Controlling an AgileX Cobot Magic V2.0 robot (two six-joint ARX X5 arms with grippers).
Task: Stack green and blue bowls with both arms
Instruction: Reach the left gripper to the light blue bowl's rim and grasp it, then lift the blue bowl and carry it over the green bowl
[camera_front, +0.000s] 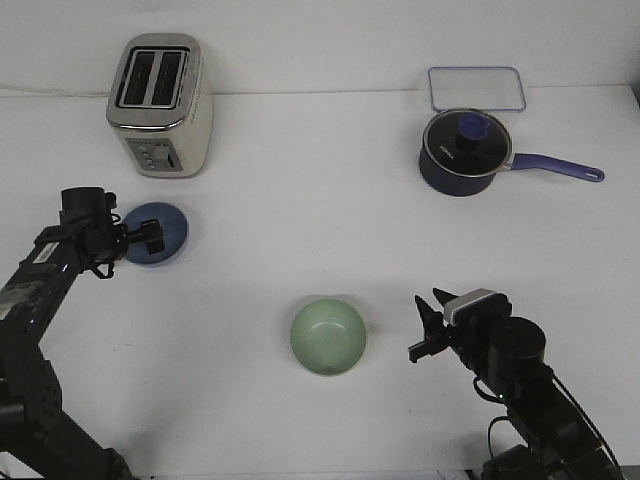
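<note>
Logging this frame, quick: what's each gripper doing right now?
Left gripper: over the blue bowl; open or closed cannot be told.
Right gripper: open, empty, beside the green bowl.

We see a plain white bench (300, 220) under everything, with no pattern on it. The green bowl (328, 337) is a pale sage, matte and unmarked, a little lighter along its rim. The blue bowl (160, 232) is a soft periwinkle, also plain. Both arms are black; the left hand (152, 238) is black, and the right hand (428, 330) is black with a light grey block behind it. The toaster (160, 105) is cream with a silver top and dark slots. The saucepan (462, 152) is dark navy with a purple handle and knob. The tray (477, 88) behind it is clear with a bluish rim.
</note>
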